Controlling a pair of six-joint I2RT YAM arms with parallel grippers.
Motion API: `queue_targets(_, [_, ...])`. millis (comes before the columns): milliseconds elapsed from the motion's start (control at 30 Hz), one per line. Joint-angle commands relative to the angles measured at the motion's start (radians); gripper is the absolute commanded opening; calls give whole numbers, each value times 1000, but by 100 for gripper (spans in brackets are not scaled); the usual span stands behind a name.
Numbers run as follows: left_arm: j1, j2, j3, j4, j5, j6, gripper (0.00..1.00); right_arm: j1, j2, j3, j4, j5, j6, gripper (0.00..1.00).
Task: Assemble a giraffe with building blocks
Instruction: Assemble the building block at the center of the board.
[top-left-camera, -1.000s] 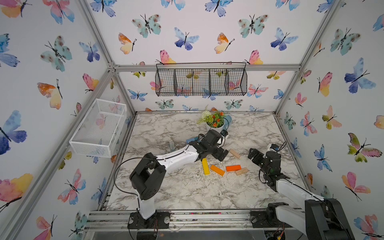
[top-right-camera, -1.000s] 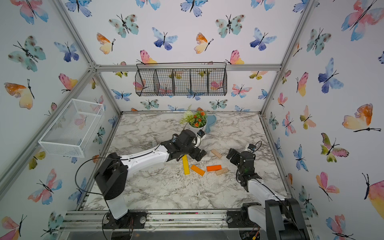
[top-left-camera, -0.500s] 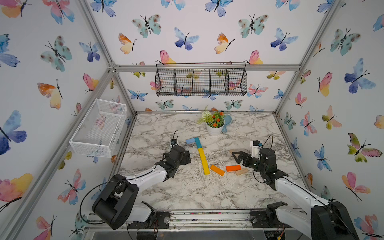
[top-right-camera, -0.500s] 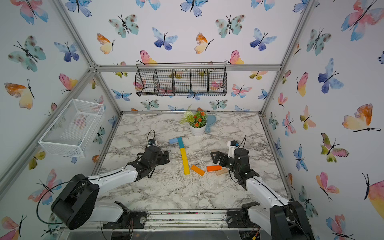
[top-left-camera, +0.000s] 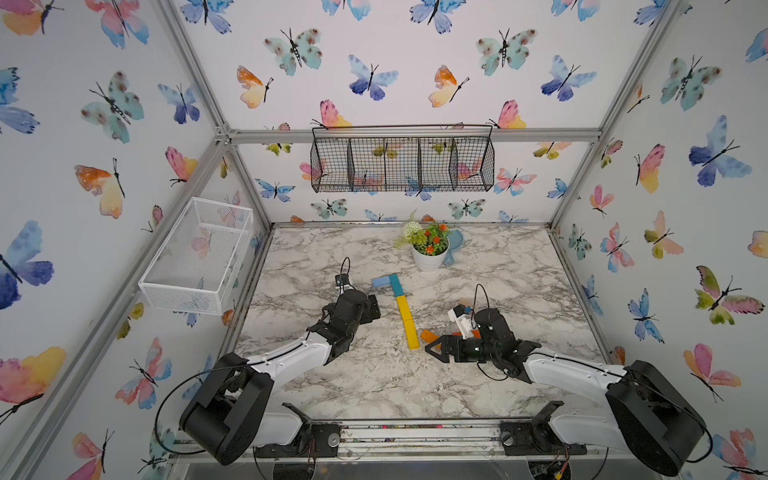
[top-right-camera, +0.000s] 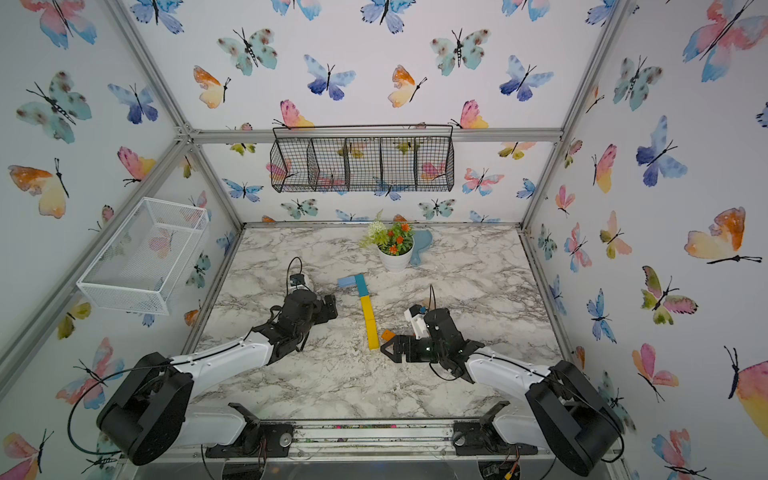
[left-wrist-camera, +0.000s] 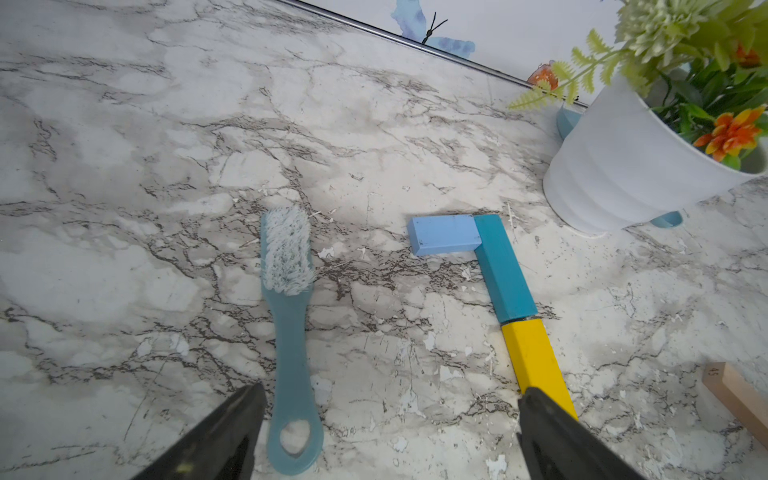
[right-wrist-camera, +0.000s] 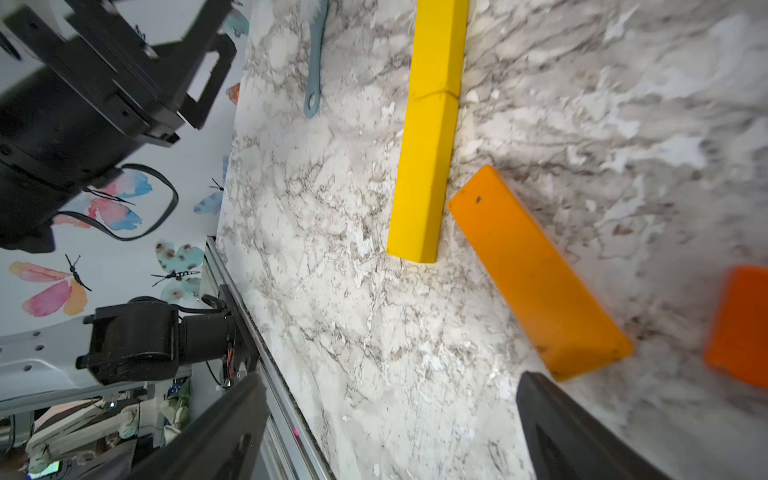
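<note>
Half is done: head (top-left-camera: 380, 281) and neck (top-left-camera: 405, 316) are laid; orange bars (right-wrist-camera: 536, 270) at 3 o'clock of neck and wood bar (left-wrist-camera: 735, 395) are unplaced; left gripper (left-wrist-camera: 390, 392), right gripper (right-wrist-camera: 390, 376) jaws are open, empty.

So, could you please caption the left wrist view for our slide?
Open left gripper faces the brush, light-blue block, teal block and yellow block.

Butterfly wallpaper (top-left-camera: 374, 50) covers the walls; the table top (top-left-camera: 332, 386) is marble. A black wire basket (top-left-camera: 402, 164) hangs at the back, a white mesh basket (top-left-camera: 195, 253) at the side.
</note>
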Motion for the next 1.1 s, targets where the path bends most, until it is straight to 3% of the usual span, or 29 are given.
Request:
queue_targets(0, [-2,-16,-8,24,6,1,98,32,41,25,39,-34,2,99])
queue_targets(267, [-2,15,6,21,32,7,98,41,152,24,72,6,-19,99])
queue_targets(700, [-2,13,6,22,24,16,98,40,192,116,-128,196,-137,100])
queue_targets(1067, [-3,16,4,25,21,15,98,21,227,144,-149,246,-188,100])
